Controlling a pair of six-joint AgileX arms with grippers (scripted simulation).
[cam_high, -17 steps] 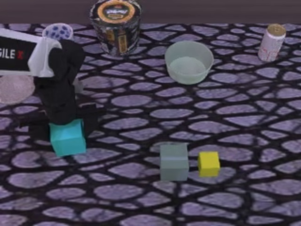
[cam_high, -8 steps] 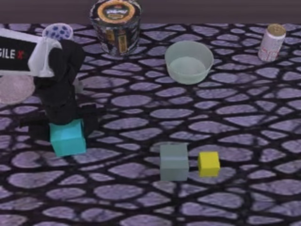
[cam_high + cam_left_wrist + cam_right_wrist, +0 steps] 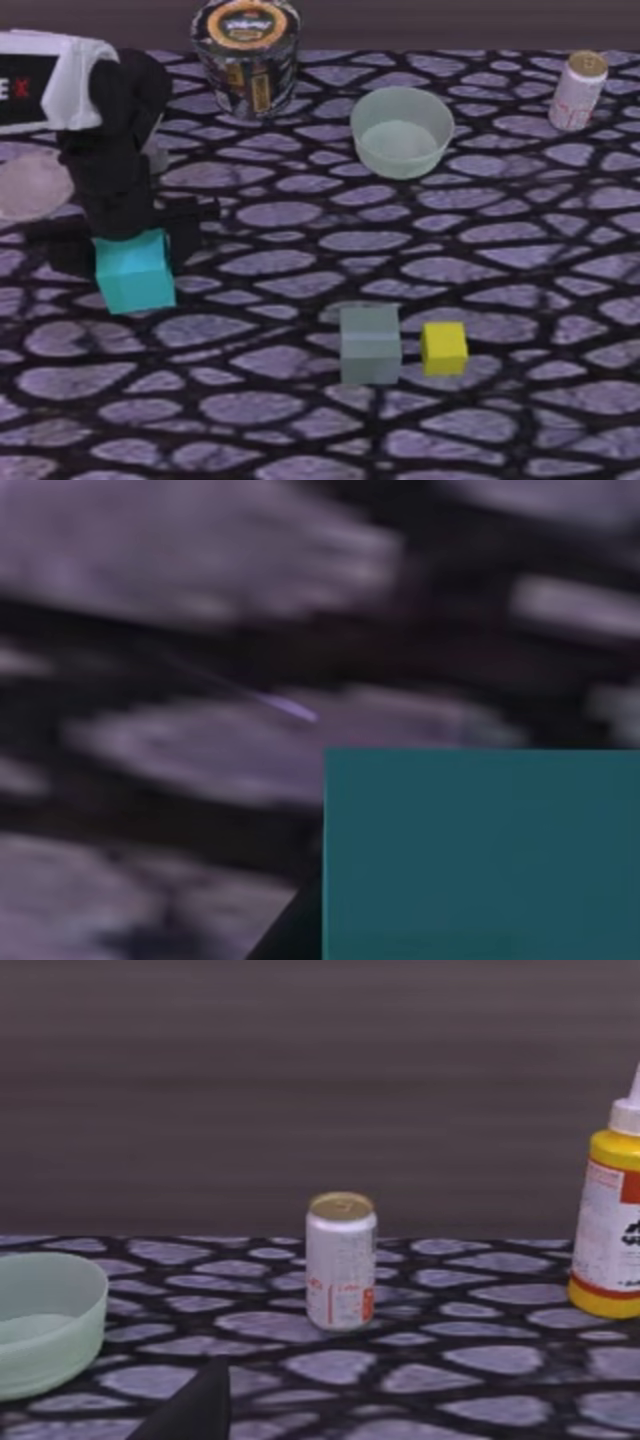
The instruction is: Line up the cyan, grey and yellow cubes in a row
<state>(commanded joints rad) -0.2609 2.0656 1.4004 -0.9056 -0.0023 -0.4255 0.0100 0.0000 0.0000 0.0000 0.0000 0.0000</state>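
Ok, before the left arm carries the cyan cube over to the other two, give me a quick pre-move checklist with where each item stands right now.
1. Cyan cube under the left gripper: ok, it sits directly below the gripper at the table's left.
2. Jaws firmly shut on the cube: cannot tell; the arm hides them in the top view and the left wrist view shows only the cube's face.
3. Grey cube and yellow cube already side by side: ok, a small gap apart.
4. Spot left of the grey cube free: ok.
5. Path between cyan and grey cubes clear: ok; the bowl and tub stand farther back.
6. Right arm out of the way: ok, not in the top view.
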